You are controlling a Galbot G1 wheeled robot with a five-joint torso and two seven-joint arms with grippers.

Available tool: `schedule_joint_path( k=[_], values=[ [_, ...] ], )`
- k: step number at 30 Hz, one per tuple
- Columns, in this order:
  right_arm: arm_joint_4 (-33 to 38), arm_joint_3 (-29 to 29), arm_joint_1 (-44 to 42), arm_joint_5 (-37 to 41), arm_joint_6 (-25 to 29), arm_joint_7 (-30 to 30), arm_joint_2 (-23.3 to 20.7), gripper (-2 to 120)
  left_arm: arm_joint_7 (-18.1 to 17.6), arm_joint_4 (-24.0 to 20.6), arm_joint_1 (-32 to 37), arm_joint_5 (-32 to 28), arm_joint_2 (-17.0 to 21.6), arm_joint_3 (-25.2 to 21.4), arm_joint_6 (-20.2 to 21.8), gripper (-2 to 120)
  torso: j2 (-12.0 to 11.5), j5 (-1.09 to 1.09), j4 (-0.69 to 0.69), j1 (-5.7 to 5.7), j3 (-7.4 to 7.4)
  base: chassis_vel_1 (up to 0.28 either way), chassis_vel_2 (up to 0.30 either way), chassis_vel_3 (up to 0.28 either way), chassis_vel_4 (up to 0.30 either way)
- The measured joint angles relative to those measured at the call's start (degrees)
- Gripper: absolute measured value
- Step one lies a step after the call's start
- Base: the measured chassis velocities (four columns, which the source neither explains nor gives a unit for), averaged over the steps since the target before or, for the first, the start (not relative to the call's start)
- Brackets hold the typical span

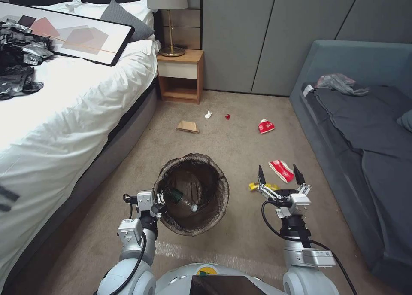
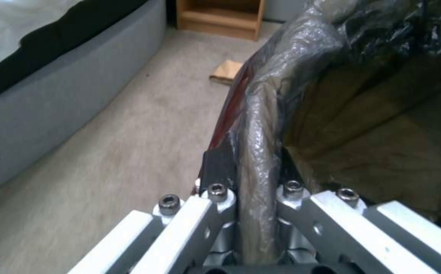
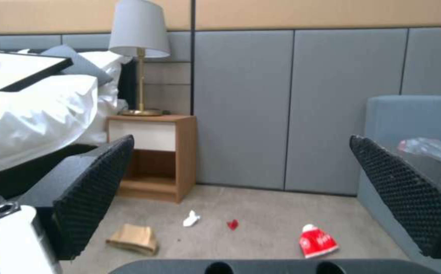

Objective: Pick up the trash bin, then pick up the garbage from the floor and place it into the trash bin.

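Observation:
The trash bin [image 1: 192,194] with its dark liner hangs low in front of me, a clear bottle [image 1: 182,199] lying inside. My left gripper [image 1: 159,199] is shut on its near-left rim [image 2: 256,152]. My right gripper [image 1: 280,174] hovers open to the bin's right, over a yellow wrapper [image 1: 257,186] and a crushed red-and-white cup [image 1: 281,169]. Farther off on the carpet lie a brown paper bag [image 1: 187,126], a white scrap [image 1: 208,114], a red scrap [image 1: 227,116] and another red cup [image 1: 266,126]. The right wrist view shows that cup [image 3: 317,241] and the bag [image 3: 131,239] between the spread fingers [image 3: 98,190].
A white bed [image 1: 64,114] with a framed picture runs along the left. A wooden nightstand [image 1: 180,76] with a lamp stands at the back wall. A grey sofa [image 1: 365,127] lines the right. Carpet stretches between them.

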Motion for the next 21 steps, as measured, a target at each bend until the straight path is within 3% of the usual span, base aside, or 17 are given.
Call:
schedule_joint_path(
  k=[13, 21],
  values=[
    [-0.8, 0.1, 0.5, -0.7, 2.6, -1.2, 0.0, 100, -0.1, 0.0, -0.1, 0.1, -0.1, 0.0, 0.0, 3, 0.0, 0.02, 0.01, 0.01, 0.01, -0.224, 0.225, 0.225, -0.230],
    [-1.6, 0.5, 1.1, -2.7, 5.3, -2.1, 0.0, 100, -0.1, 0.1, -0.1, 0.1, -0.1, 0.1, 0.1, 3, 0.0, 0.02, 0.00, -0.01, -0.02, -0.030, 0.027, 0.027, -0.035]
  ],
)
